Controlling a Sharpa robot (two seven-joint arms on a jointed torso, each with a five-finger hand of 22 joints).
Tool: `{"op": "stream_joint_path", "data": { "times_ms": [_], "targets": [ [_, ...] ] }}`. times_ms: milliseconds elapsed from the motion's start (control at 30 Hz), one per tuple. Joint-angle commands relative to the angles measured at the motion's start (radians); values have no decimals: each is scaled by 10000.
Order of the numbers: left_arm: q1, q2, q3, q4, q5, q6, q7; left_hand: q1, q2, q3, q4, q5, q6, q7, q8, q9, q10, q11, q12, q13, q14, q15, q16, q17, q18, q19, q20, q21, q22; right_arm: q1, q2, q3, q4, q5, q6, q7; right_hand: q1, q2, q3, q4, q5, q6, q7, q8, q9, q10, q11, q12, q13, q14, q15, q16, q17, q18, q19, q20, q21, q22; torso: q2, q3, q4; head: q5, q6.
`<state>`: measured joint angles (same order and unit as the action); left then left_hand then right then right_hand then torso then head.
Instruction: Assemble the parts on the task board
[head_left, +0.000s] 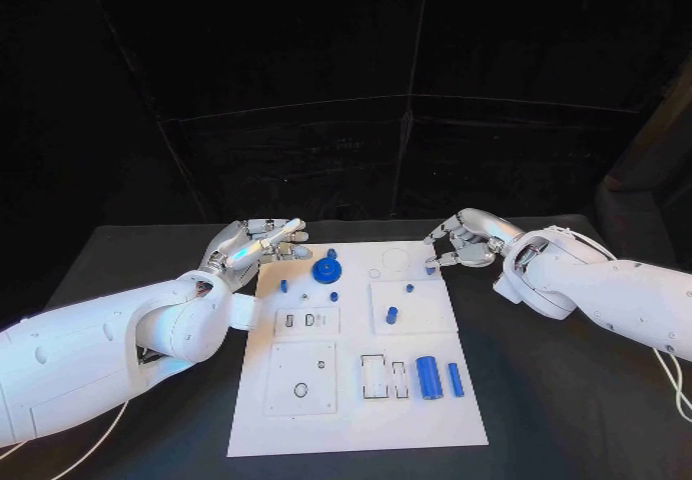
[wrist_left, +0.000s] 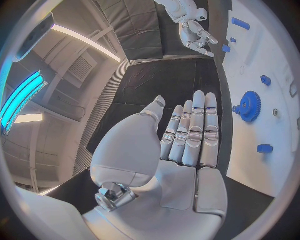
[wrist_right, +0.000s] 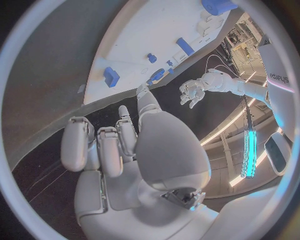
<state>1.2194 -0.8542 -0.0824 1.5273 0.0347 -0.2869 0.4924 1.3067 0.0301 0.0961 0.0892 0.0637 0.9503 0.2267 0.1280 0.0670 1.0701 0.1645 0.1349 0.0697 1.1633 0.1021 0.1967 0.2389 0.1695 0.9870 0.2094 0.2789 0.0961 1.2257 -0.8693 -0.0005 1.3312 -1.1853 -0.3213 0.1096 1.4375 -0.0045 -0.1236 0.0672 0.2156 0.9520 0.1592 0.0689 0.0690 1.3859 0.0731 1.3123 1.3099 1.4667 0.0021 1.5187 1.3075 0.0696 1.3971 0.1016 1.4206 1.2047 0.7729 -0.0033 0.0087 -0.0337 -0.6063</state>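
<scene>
The white board (head_left: 361, 400) is laid flat on the black counter (head_left: 577, 420), its long side running away from the robot. At the near end, a large blue cylinder (head_left: 428, 377) and a slimmer blue bar (head_left: 454, 378) are placed side by side near the board's right edge, just beside a group of rectangular slots (head_left: 387, 376). To the left of these, a raised square plate with a small ring (head_left: 302, 390) is seen. Farther up, a short blue peg (head_left: 391, 315) is located on a square plate on the right, and a smaller plate with slots (head_left: 307, 320) on the left. Beyond these, a blue gear (head_left: 327, 270) is positioned near the far left of the board, with small blue pegs near it.

The left hand (head_left: 260, 243) is held above the counter at the board's far left corner, near the gear; its fingers are extended flat and together, and nothing is grasped. The right hand (head_left: 469, 242) is held at the far right corner, its fingers curled inward; nothing is seen in its grasp.
</scene>
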Motion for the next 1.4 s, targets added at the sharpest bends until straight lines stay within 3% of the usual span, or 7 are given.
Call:
{"op": "stream_joint_path", "data": {
  "times_ms": [33, 67, 167, 333, 633, 1100, 1400],
  "targets": [
    [0, 31, 2, -26, -50, 159, 57, -18, 95, 0, -45, -34, -51, -14, -59, -6, -53, -18, -61, -14, 7, 45, -51, 14, 140, 12, 82, -60, -12, 9, 72, 0, -196, 219, 334, 449, 152, 28, -5, -81, 103, -102, 27, 5, -17, -57, 3, -33, 176, 728, -54, -24, 1192, 30, -42, 12, -44, -4, 17, 3, 12, -6, -25],
    [-3, 36, 2, -35, -50, 160, 57, -16, 96, 1, -48, -34, -51, -14, -59, -6, -53, -18, -61, -14, 7, 45, -52, 15, 140, 13, 81, -61, -13, 5, 96, -1, -253, 194, 346, 461, 161, 34, -8, -93, 132, -109, 29, 4, -17, -64, 5, -42, 168, 729, -52, -22, 1199, 31, -43, 13, -47, -8, 20, 12, 17, -9, -37],
    [-12, 44, 0, -57, -50, 161, 56, -8, 101, 10, -59, -33, -51, -16, -58, -5, -52, -19, -61, -14, 7, 44, -57, 20, 140, 14, 81, -63, -15, -10, 149, -1, -357, 150, 384, 485, 171, 50, -14, -111, 194, -122, 34, 3, -17, -63, 8, -42, 168, 730, -48, -22, 1202, 31, -43, 16, -49, -10, 7, -16, 12, 10, -72],
    [-24, 57, -2, -87, -50, 165, 56, -8, 101, 10, -59, -33, -51, -16, -58, -5, -52, -19, -61, -14, 7, 44, -57, 20, 140, 14, 81, -63, -15, -35, 227, -2, -482, 37, 514, 479, 208, 90, -11, -154, 283, -126, 36, 11, -13, -58, 11, -35, 175, 736, -45, -15, 1225, 31, -40, 20, -50, -9, 4, -31, 9, -7, -89],
    [-36, 70, -4, -118, -50, 172, 54, 3, 107, 21, -74, -34, -51, -17, -58, -5, -52, -21, -61, -13, 8, 43, -62, 26, 141, 16, 81, -67, -18, -141, 274, -3, -610, -258, 821, 420, 253, 140, -9, -222, 395, -40, 23, 64, 6, -24, 1, 9, 212, 739, -50, -13, 1241, 29, -30, 20, -46, 6, 3, -26, 2, 5, -134],
    [-51, 49, -6, -140, -50, 177, 54, 3, 107, 21, -74, -34, -51, -17, -58, -5, -52, -21, -61, -13, 8, 43, -62, 26, 141, 16, 81, -67, -18, -308, 399, -3, -880, -321, 795, 401, 194, 325, 11, -233, 624, 91, 6, 124, 15, 16, -18, 55, 249, 757, -66, 12, 1317, 21, -2, 6, -30, 48, -1, -28, 20, -2, -154],
    [-60, 55, -8, -161, -50, 179, 50, 17, 117, 38, -95, -34, -52, -19, -57, -4, -52, -22, -62, -13, 9, 42, -71, 36, 141, 20, 81, -71, -23, -384, 455, -2, -996, -431, 873, 365, 253, 503, 123, -300, 446, 257, -19, 187, 22, 69, -48, 121, 303, 770, -88, 31, 1373, 11, 31, -13, -6, 99, 2, -21, 5, -28, -194]
  ]
}}
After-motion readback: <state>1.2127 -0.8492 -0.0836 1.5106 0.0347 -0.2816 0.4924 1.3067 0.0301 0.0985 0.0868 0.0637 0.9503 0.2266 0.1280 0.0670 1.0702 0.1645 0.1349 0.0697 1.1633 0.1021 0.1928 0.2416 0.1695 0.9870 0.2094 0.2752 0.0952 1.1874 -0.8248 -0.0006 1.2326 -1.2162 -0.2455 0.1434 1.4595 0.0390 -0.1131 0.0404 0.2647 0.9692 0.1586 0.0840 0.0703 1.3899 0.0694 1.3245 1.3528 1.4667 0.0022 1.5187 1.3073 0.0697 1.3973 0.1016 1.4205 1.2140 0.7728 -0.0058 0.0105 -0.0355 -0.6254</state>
